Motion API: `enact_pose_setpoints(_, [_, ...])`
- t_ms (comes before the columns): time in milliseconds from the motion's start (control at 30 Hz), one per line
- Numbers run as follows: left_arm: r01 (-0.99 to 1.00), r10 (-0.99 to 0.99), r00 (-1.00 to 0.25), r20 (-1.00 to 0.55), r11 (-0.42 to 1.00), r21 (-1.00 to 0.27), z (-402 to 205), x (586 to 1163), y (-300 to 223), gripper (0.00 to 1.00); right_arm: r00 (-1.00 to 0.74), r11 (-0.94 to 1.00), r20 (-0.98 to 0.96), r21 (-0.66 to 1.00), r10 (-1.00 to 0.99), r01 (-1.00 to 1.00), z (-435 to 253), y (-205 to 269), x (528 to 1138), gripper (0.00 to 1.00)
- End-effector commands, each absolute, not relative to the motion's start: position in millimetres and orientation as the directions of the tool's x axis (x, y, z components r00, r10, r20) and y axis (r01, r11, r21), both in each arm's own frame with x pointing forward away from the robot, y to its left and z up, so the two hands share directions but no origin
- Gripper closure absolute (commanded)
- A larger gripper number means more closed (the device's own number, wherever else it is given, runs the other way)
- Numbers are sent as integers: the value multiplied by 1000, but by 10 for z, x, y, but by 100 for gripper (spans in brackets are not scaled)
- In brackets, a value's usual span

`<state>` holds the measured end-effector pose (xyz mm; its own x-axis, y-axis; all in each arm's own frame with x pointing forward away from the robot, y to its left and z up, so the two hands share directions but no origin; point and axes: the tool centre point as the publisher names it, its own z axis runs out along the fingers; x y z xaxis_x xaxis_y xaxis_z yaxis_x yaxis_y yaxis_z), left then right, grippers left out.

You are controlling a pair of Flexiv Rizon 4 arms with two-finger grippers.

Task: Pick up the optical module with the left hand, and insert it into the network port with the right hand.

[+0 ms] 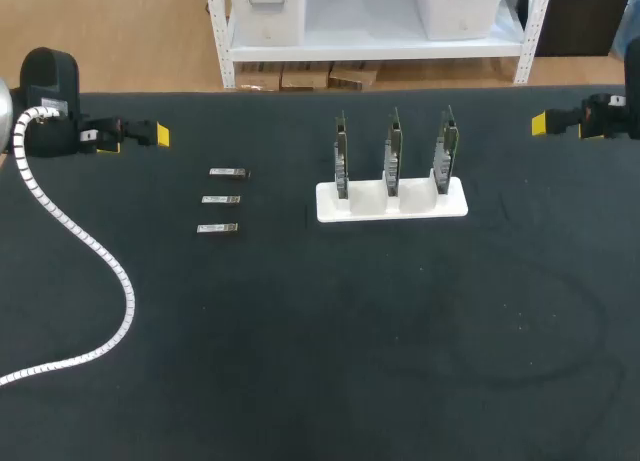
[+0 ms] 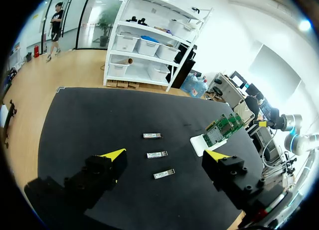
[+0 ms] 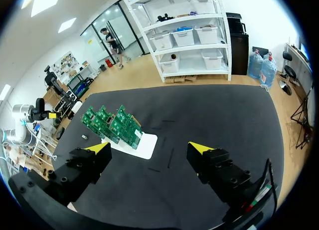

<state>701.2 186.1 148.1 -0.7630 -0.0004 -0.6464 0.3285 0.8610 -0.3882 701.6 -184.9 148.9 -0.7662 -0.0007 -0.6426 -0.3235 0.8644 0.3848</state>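
Note:
Three small silver optical modules lie in a column on the black table: the far one (image 1: pixel 229 171) (image 2: pixel 152 135), the middle one (image 1: pixel 221 199) (image 2: pixel 157 154) and the near one (image 1: pixel 217 227) (image 2: pixel 164 174). To their right a white stand (image 1: pixel 392 202) (image 2: pixel 199 143) (image 3: pixel 143 145) holds three upright green network cards (image 1: pixel 393 154) (image 2: pixel 223 129) (image 3: pixel 112 124). My left gripper (image 1: pixel 140 134) (image 2: pixel 164 155) hovers open at the table's far left, apart from the modules. At the far right my right gripper (image 1: pixel 556 123) (image 3: pixel 149 149) is open and empty, the stand ahead of it.
A white spiral-wrapped cable (image 1: pixel 92 249) trails from my left arm across the table's left side to the left edge of the view.

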Motion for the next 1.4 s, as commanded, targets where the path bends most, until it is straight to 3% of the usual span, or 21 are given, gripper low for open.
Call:
enact_pose_setpoints(33, [322, 0, -766, -643, 865, -384, 1497, 7006, 1850, 0, -766, 867, -642, 382, 0, -320, 1502, -1847, 6998, 0])
enact_pose_setpoints(700, [322, 0, -766, -643, 865, -384, 1497, 7006, 1850, 0, -766, 867, -642, 382, 0, -320, 1502, -1847, 6998, 0])
enact_pose_setpoints(1067, [590, 396, -708, -585, 787, -181, 1717, 6852, 1717, 0, -766, 867, -642, 382, 0, -320, 1502, -1847, 6998, 0])
enact_pose_setpoints(1400, [739, 634, -664, -397, 639, -215, 1527, 6741, 1590, 0, -766, 867, -642, 382, 0, -320, 1502, -1847, 6998, 0])
